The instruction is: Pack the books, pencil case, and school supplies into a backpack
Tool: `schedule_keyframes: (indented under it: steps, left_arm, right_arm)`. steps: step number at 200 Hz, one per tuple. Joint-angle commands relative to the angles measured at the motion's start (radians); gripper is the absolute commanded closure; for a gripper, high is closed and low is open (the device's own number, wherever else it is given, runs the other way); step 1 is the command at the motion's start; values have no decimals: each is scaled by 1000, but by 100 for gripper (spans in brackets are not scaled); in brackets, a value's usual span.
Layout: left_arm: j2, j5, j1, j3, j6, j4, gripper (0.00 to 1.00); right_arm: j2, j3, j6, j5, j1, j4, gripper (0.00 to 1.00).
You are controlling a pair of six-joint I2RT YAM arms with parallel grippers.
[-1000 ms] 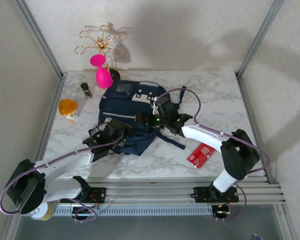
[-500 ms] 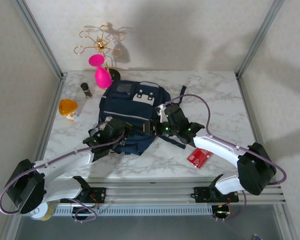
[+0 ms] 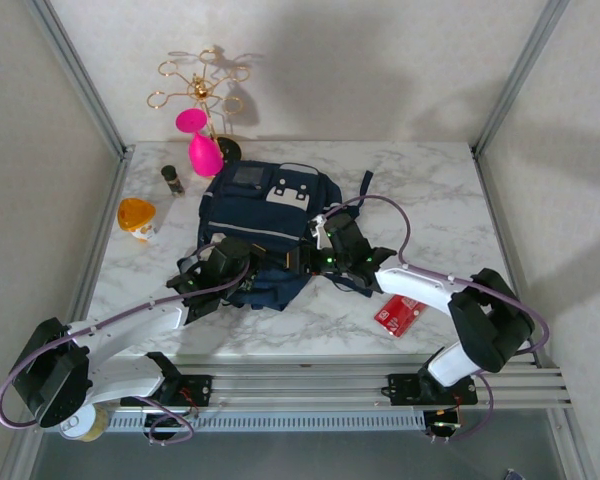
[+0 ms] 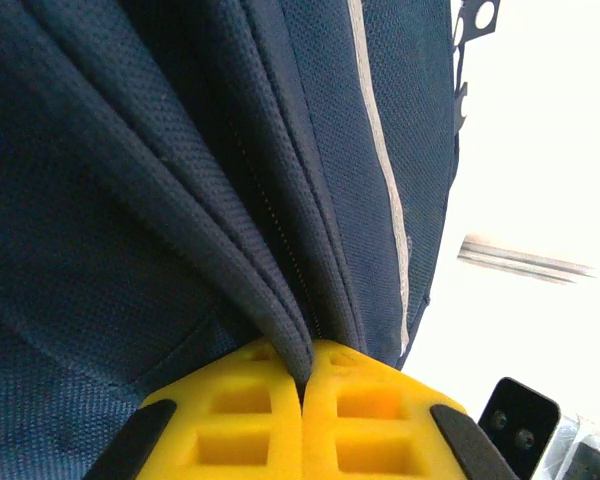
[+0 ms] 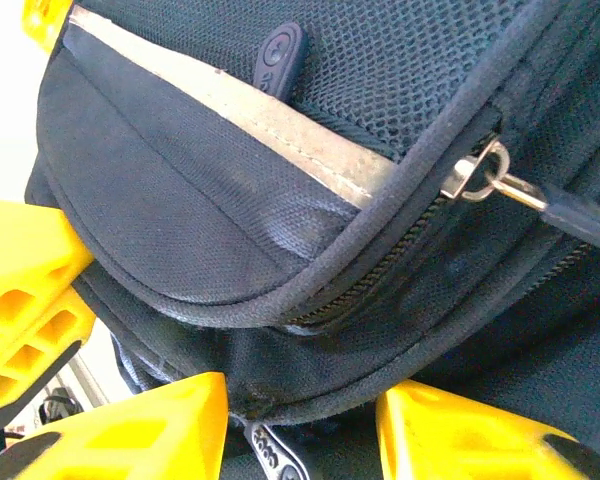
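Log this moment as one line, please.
left gripper: shut on large navy blue fabric backpack | right gripper: open, straddling zipper pull | flat red packet: outside backpack

A laboratory test enclosure is indicated by silver aluminium frame posts [image 3: 78, 75], plain white wall panels [image 3: 360, 70], and a marble-patterned tabletop [image 3: 430, 190].

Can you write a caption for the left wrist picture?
Left hand clamped shut on a fold of the navy blue backpack.

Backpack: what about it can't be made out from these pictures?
- Backpack contents: top view, its own fabric hides the inside.
- Red packet label: top view, too small.
- Right gripper grip on the zip pull: right wrist view, bottom edge cuts it off.
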Motion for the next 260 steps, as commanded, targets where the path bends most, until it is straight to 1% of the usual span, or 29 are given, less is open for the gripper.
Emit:
schedule_keyframes:
  steps: [1, 18, 42, 68, 81, 97, 114, 130, 145, 190, 216, 226, 232, 260]
  left_arm:
    - [-12, -37, -7, 37, -20, 94, 100]
    - [-8, -36, -7, 39, -22, 98, 100]
    - [2, -33, -9, 40, -22, 102, 100]
    - [2, -38, -10, 41, -25, 101, 100]
    - [2, -37, -10, 43, -25, 102, 100]
    - [2, -36, -10, 50, -24, 96, 100]
    - [-4, -36, -10, 56, -24, 87, 100]
    - [-17, -30, -11, 56, -25, 79, 100]
    - [-39, -29, -12, 52, -23, 59, 100]
    - [-167, -48, -10, -16, -50, 4, 100]
    - [-234, -56, -7, -52, -61, -18, 100]
    - [-248, -51, -5, -54, -55, -29, 100]
    - [-257, -49, -3, -53, -51, -41, 100]
    - [-289, -40, 3, -59, -41, -72, 100]
  right_arm:
    - [17, -47, 17, -77, -1, 109, 58]
    - [4, -63, 16, -105, 1, 148, 62]
    - [-28, -101, 13, -96, 0, 193, 69]
    - [-20, -97, -12, -95, 1, 179, 75]
    - [-14, -100, -19, -98, 0, 179, 81]
    - [-23, -107, -44, -95, 0, 174, 92]
    - [-46, -113, -80, -61, 0, 155, 100]
    - [-79, -121, -118, -22, -1, 130, 100]
    - [-123, -146, -154, 43, 0, 111, 100]
    - [-252, -244, -252, 312, -4, 111, 100]
    - [-275, -263, -272, 415, -28, 141, 100]
    - [-275, -267, -266, 409, -48, 178, 100]
    - [-276, -273, -264, 396, -89, 211, 100]
    - [-242, -286, -273, 382, -154, 340, 100]
